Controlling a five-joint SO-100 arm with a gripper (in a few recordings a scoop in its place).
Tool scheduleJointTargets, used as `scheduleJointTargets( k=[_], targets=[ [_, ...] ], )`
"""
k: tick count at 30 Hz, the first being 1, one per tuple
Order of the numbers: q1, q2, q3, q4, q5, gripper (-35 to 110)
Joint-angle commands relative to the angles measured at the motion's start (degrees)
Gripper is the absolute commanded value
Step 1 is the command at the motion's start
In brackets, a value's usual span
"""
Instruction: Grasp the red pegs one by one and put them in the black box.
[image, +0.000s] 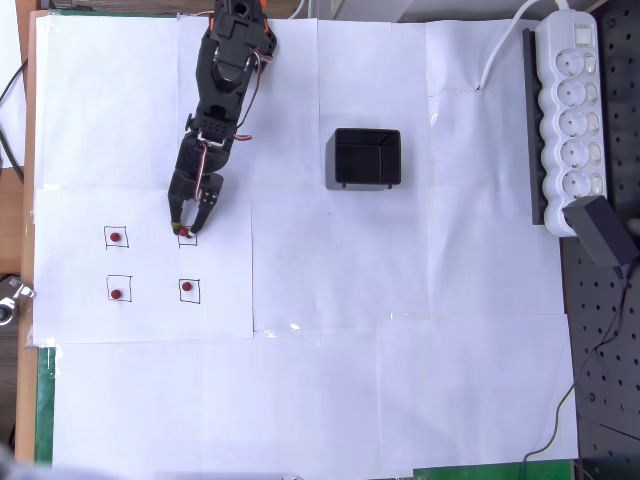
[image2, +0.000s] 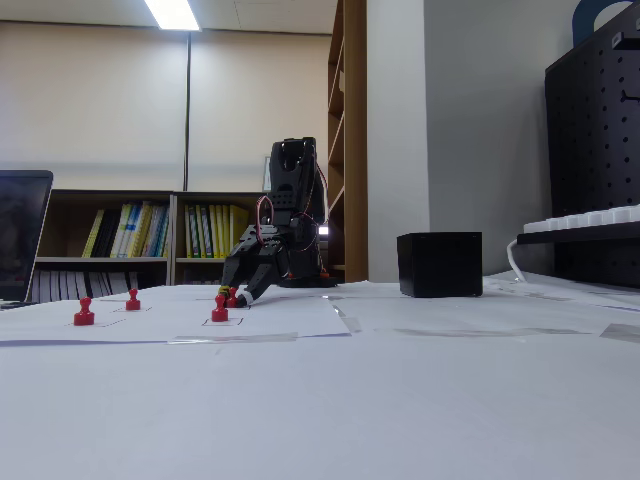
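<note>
Gripper (image: 186, 226) spread around one red peg (image: 184, 233), black box (image: 365, 158) well apart.

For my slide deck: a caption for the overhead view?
Gripper lowered over one of four red pegs; black box waits empty.

Counter (image: 400, 400) covered with white paper sheets taped edge to edge; a white power strip (image: 570, 110) and a black power adapter (image: 605, 230) lie at its right edge in the overhead view. Fixed view: beige wall (image2: 100, 110), lit ceiling light (image2: 172, 13), low bookshelf (image2: 140, 235) with books, tall wooden shelf unit (image2: 350, 140), black pegboard (image2: 595, 130) at right.
</note>
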Motion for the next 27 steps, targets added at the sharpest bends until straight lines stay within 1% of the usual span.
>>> scheduleJointTargets(
  k=[1,3,5,9,12,14,15,17,18,21,27],
  targets=[
    [-0.26,-7.21,2.72,13.54,-0.44,0],
    [-1.41,-13.01,6.68,29.53,-1.05,0],
    [-3.52,-18.9,12.83,49.31,-1.05,0],
    [-9.23,-26.54,24.79,75.41,-5.1,0],
    [-15.56,-28.13,39.73,98.35,-8.79,0],
    [-21.71,-27.95,50.19,114.79,-9.67,0],
    [-25.75,-27.86,55.46,121.11,-12.39,0],
    [-32.96,-27.77,62.93,128.76,-17.23,0],
    [-36.56,-27.86,64.86,128.76,-21.36,0],
    [-45.09,-27.6,68.47,128.67,-27.25,0],
    [-57.48,-22.15,68.47,127.27,-30.85,0]
  ],
)
